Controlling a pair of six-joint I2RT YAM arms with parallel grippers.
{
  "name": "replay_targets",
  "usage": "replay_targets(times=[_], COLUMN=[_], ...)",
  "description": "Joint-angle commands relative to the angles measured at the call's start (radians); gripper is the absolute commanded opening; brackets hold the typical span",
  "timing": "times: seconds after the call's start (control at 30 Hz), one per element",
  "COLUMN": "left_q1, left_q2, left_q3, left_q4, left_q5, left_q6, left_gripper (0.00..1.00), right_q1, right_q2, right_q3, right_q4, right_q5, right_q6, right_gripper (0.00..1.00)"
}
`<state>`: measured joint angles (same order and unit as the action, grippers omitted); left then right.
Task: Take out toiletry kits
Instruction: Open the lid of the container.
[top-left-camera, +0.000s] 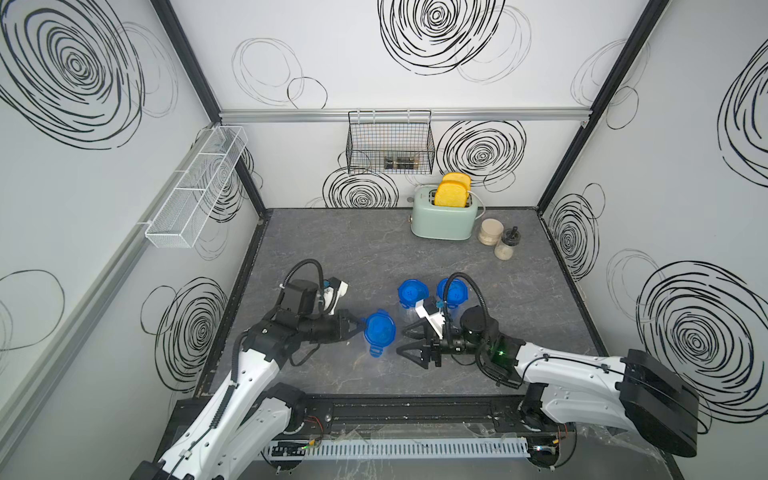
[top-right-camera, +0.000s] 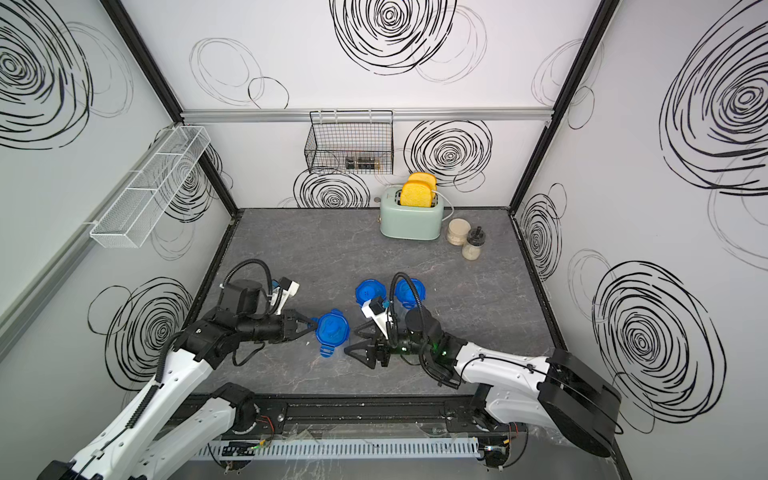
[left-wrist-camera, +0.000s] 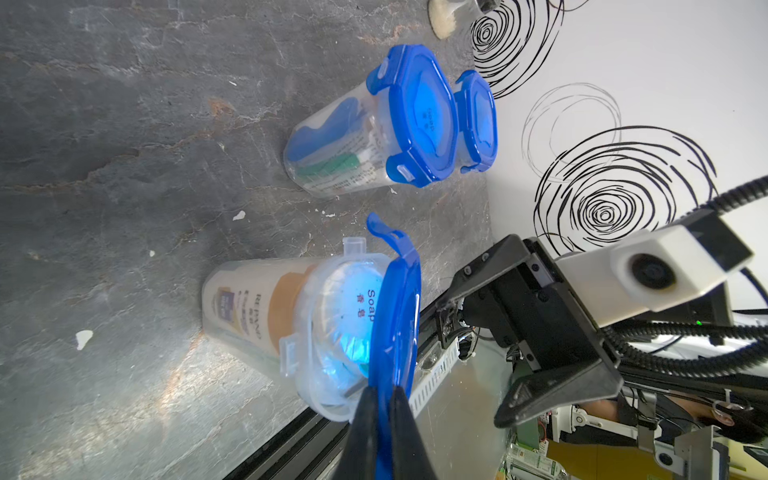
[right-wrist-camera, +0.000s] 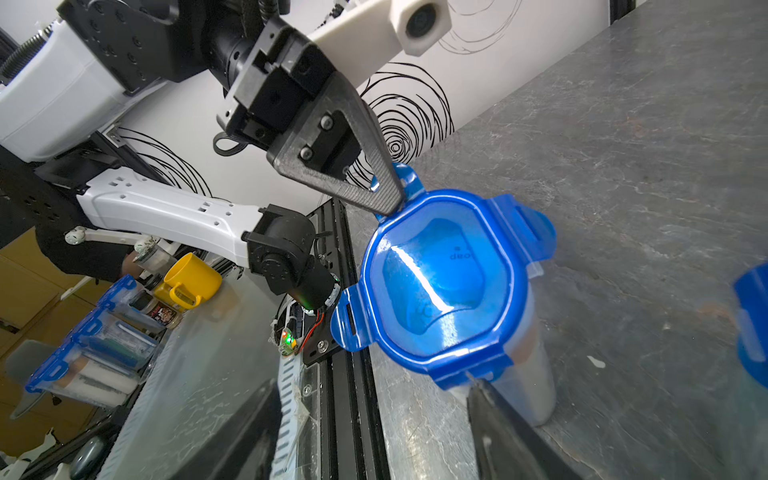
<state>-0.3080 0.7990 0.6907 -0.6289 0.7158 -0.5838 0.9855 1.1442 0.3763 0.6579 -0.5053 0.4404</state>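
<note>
**Desk:** What is shown at the left end effector (left-wrist-camera: 384, 401)?

**Caption:** Its jaws are pressed together on the rim of a blue lid (left-wrist-camera: 398, 307). The lid is tipped up off the near jar (left-wrist-camera: 249, 353) on that side. In both top views the pinch is seen at the lid edge facing the left arm.

**Desk:** Where is the toiletry kit (left-wrist-camera: 286, 307) placed?

**Caption:** It is seen inside that clear jar, which is stood upright on the grey surface (top-left-camera: 332, 249). A cream bottle (left-wrist-camera: 241, 303) with a tan cap is visible through the wall. A round soap tin (left-wrist-camera: 353, 316) is seen at the mouth, under the raised lid.

**Desk:** How is the right end effector (top-left-camera: 400, 343) pictured?

**Caption:** It is spread and empty, just beside the same jar on the opposite side. In the right wrist view one fingertip is seen close under a lid tab, though contact cannot be told.

**Desk:** What is seen farther out?

**Caption:** A second jar (top-left-camera: 410, 292) and a third jar (top-left-camera: 457, 293) are stood side by side just behind, lids on. A blue toothbrush (left-wrist-camera: 320, 124) and a green sachet (left-wrist-camera: 328, 166) are shown through one wall. At the back, well apart, a pale green toaster (top-left-camera: 444, 220) holding two yellow slices (top-left-camera: 451, 193) is set beside a beige jar (top-left-camera: 489, 230) and a grinder (top-left-camera: 507, 247). A black wire basket (top-left-camera: 361, 141) and a white mesh basket (top-left-camera: 191, 195) are hung on the walls.
</note>
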Motion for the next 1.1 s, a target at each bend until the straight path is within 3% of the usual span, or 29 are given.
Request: replay_targets(times=[0.0,0.23,0.67,1.07], left_q1=[-0.009,-0.022,-0.08,-0.174], left_q2=[0.007,0.034,0.083,0.112], left_q3=[0.041,0.069,0.14,0.168], left_q4=[0.029,0.02,-0.043,-0.032], left_q5=[0.013,0.058,-0.014,-0.049], left_q6=[0.0,0.031,0.115,0.117], left_gripper=[0.05,0.05,0.05,0.06], right_q1=[-0.002,-0.004,-0.014,-0.034], right_q2=[-0.025,-0.058,-0.1,-0.147], right_q3=[-0.01,-0.013,-0.014,-0.041], right_q4=[0.001,-0.021,-0.064,-0.084], right_q5=[0.009,0.025,0.037,0.045], right_q6=[-0.003,-0.011,-0.026,-0.029], right_gripper=[0.73,0.73,0.74,0.74])
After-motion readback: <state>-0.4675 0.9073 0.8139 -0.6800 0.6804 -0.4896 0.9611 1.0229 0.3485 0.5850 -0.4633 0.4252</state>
